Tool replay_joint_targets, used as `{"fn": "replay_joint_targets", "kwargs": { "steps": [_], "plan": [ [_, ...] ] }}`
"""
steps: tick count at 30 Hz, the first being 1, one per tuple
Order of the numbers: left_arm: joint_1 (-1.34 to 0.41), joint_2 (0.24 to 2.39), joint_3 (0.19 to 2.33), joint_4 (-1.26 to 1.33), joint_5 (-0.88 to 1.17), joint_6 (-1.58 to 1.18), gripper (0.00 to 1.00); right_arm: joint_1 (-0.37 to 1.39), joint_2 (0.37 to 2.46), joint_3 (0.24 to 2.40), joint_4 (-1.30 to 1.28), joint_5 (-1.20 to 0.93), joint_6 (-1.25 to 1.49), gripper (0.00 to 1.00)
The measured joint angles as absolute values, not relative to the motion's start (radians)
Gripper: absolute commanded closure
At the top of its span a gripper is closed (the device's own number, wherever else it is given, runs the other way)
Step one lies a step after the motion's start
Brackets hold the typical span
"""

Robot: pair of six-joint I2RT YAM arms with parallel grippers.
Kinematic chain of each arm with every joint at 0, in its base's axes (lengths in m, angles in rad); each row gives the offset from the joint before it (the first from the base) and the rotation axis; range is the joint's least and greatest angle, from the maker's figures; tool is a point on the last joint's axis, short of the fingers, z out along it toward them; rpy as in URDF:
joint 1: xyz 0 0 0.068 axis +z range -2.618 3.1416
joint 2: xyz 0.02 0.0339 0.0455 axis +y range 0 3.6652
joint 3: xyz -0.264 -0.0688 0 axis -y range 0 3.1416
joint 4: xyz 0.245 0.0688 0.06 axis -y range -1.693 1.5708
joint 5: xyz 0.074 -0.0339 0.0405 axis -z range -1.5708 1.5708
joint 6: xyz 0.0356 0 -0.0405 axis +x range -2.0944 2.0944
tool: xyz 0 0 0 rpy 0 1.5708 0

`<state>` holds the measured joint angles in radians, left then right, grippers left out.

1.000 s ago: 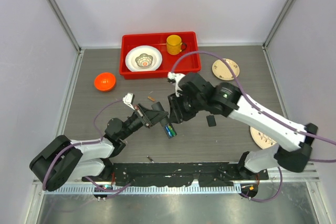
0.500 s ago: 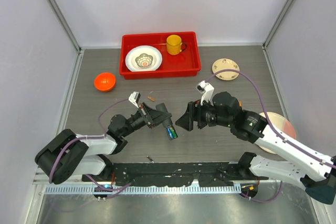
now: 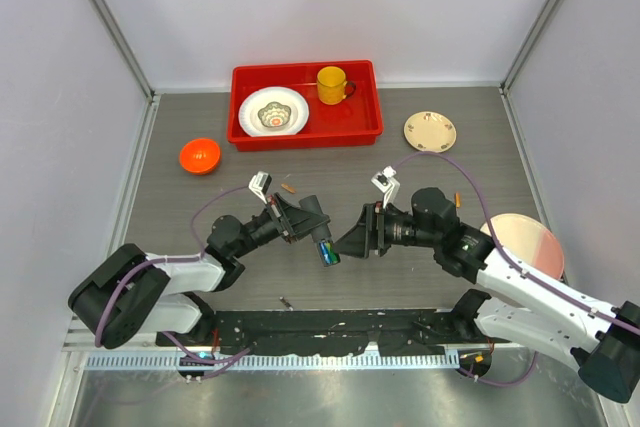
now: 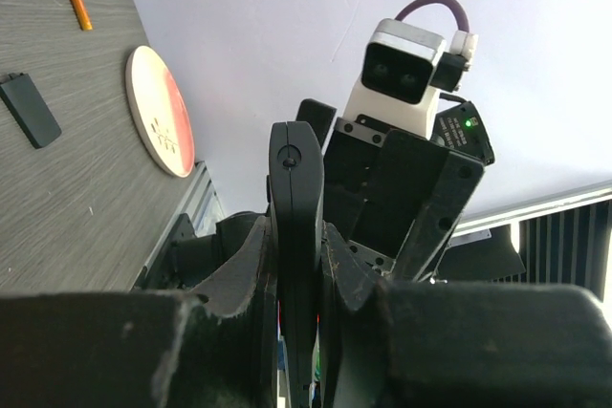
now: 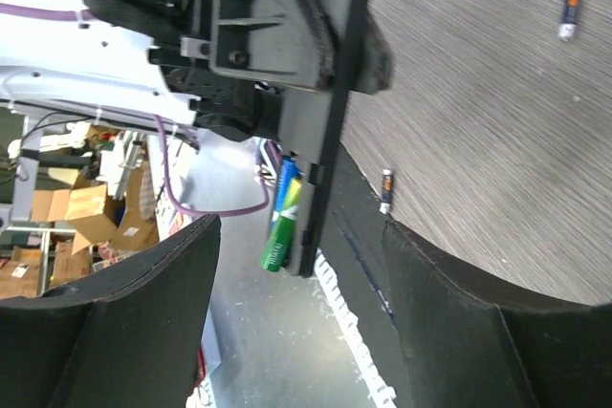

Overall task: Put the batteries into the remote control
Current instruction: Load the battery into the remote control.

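Left jaws clamp the remote [image 4: 295,226], hiding only its middle; batteries [image 5: 283,212] show at its end. Right jaws apart, empty.

The remote control [image 3: 320,237], a slim black bar, is clamped on edge in the left gripper [image 3: 310,225] above the table [image 3: 420,157] with a blue battery [image 5: 284,179] and a green battery [image 5: 276,239] at its end, while an orange battery [image 3: 289,188], a second orange battery [image 3: 458,199] and a dark battery [image 3: 286,301] lie loose on the table.

Left arm [image 3: 175,275] and right arm [image 3: 532,283] are both white shells with black joints, a purple cable [image 4: 432,3] per wrist, and a boxy white camera [image 4: 402,64].
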<state>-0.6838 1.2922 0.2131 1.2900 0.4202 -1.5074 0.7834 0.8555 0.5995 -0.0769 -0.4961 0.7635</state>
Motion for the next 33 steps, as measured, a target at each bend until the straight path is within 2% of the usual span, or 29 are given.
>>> {"fn": "replay_joint_targets", "kwargs": {
  "steps": [5, 10, 25, 33],
  "plan": [
    [-0.684, 1.292, 0.213, 1.290, 0.422, -1.507, 1.00, 0.783, 0.869, 0.588, 0.026, -0.555, 0.807, 0.36],
    [-0.684, 1.291, 0.213, 1.290, 0.422, -1.507, 1.00, 0.783, 0.897, 0.571, 0.082, -0.593, 0.831, 0.38],
    [-0.684, 1.282, 0.213, 1.290, 0.423, -1.506, 1.00, 0.783, 0.944, 0.558, 0.101, -0.644, 0.842, 0.50],
    [-0.684, 1.280, 0.213, 1.290, 0.423, -1.506, 1.00, 0.783, 0.956, 0.556, 0.104, -0.657, 0.842, 0.59]
  ]
}}
